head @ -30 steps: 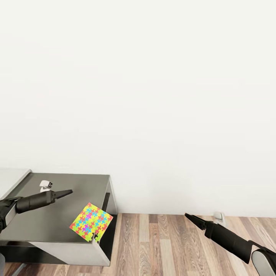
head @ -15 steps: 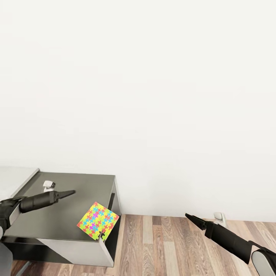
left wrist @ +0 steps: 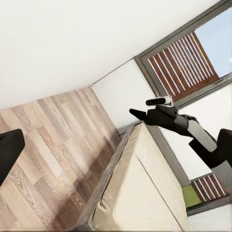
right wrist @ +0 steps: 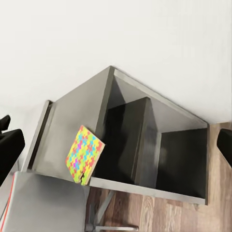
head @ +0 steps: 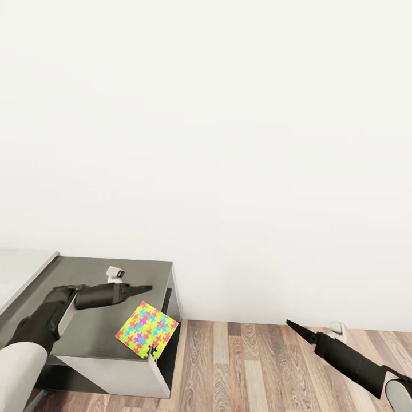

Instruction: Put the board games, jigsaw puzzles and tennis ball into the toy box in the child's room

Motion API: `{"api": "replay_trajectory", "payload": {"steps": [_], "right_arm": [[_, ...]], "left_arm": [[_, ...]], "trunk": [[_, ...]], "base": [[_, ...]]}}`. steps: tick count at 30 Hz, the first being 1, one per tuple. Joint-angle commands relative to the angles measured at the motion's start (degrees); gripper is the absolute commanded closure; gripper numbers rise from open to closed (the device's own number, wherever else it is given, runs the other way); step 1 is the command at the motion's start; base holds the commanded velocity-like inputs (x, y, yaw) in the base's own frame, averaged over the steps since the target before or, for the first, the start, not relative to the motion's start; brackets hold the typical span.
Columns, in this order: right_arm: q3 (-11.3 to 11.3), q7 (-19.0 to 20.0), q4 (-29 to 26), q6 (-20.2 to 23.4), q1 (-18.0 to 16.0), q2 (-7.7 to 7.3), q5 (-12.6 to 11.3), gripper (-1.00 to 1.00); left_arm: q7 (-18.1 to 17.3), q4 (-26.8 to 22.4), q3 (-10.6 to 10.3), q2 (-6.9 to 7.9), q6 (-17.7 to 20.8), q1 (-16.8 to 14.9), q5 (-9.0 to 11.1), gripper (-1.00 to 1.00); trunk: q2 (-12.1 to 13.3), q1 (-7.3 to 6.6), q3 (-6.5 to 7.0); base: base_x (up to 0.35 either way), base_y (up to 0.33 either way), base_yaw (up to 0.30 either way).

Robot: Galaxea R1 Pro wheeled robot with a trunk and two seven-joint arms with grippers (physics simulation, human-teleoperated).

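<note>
One jigsaw puzzle (head: pixel 147 330), a small square box in a yellow, pink and blue mosaic, lies on the near right corner of a low dark-grey-topped cabinet (head: pixel 86 329) and juts over its edge. It also appears in the right wrist view as the jigsaw puzzle (right wrist: pixel 84 153). My left gripper (head: pixel 147 288) hovers over the cabinet top just behind the puzzle, apart from it, open and empty. My right gripper (head: pixel 290 324) hangs open over the wood floor, far to the puzzle's right. The bed (left wrist: pixel 140 193) lies in the left wrist view, with my right gripper (left wrist: pixel 133 112) above it.
The pale table top's edge (head: pixel 23 266) adjoins the cabinet at the far left. The cabinet's open side has dark shelf bays (right wrist: pixel 145 145). A white wall (head: pixel 229 143) stands behind, with plank floor (head: pixel 240 366) on the right. A slatted window (left wrist: pixel 181 63) is beyond the bed.
The view first shifted, sliding the cabinet rightward in the picture. Since then my left arm has reached rightward over the cabinet towards the puzzle. My right gripper has sunk slightly.
</note>
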Motion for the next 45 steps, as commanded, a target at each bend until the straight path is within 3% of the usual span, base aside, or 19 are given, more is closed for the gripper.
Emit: {"api": "replay_trajectory", "payload": {"steps": [1,14,18,23,25,28,33,40,45], "right_arm": [[-0.1,0.0,0.0,0.4,0.0,0.00,-0.2,-1.00],[0.0,-0.1,1.3,0.2,-0.4,0.04,-0.1,-1.00],[0.1,-0.2,5.0,0.0,-1.1,0.08,0.0,-1.00],[0.6,-2.7,12.3,-0.4,-5.1,0.24,0.0,-1.00],[1.7,-4.9,15.7,-0.4,-7.2,0.98,0.0,-1.00],[5.6,-8.1,20.8,-0.3,-11.1,3.50,0.1,-1.00],[11.5,-9.7,25.7,-0.4,-15.4,7.06,0.1,-1.00],[13.6,-10.0,31.3,-1.1,-20.4,11.04,0.2,-1.00],[13.9,-9.6,38.5,-4.6,-23.5,11.54,0.3,-1.00]], "left_arm": [[-0.2,-0.2,0.0,-0.03,0.7,0.1,0.0,-1.00],[-0.2,-1.2,0.3,0.35,0.7,0.9,0.2,-1.00],[-0.2,-1.6,0.4,0.39,0.7,0.9,0.2,-1.00],[-0.2,-2.5,0.3,0.41,1.0,1.0,0.3,-1.00],[-0.2,-3.6,0.2,0.33,1.2,1.5,0.4,-1.00],[-0.2,-7.9,0.1,0.16,2.0,3.5,0.5,-1.00],[-0.2,-14.8,0.3,0.07,5.6,6.5,0.4,-1.00],[-0.2,-16.4,0.5,0.14,6.7,7.3,0.4,-1.00],[-0.2,-16.6,0.5,0.23,6.7,7.4,0.3,-1.00]], "trunk": [[-0.1,0.03,-0.11],[-0.1,0.03,-0.11],[-0.1,0.03,-0.11],[-0.1,0.03,-0.11],[-0.1,0.03,-0.11],[-0.1,0.03,-0.11],[-0.1,0.03,-0.11],[-0.1,0.03,-0.11],[-0.1,0.03,-0.11]], "base": [[0.000,0.000,0.000],[0.000,0.000,0.000],[0.000,0.000,0.000],[0.000,0.044,0.000],[0.000,0.177,0.000],[0.000,0.200,0.000],[0.000,0.064,0.000],[0.000,0.071,0.000],[0.000,0.099,0.000]]}}
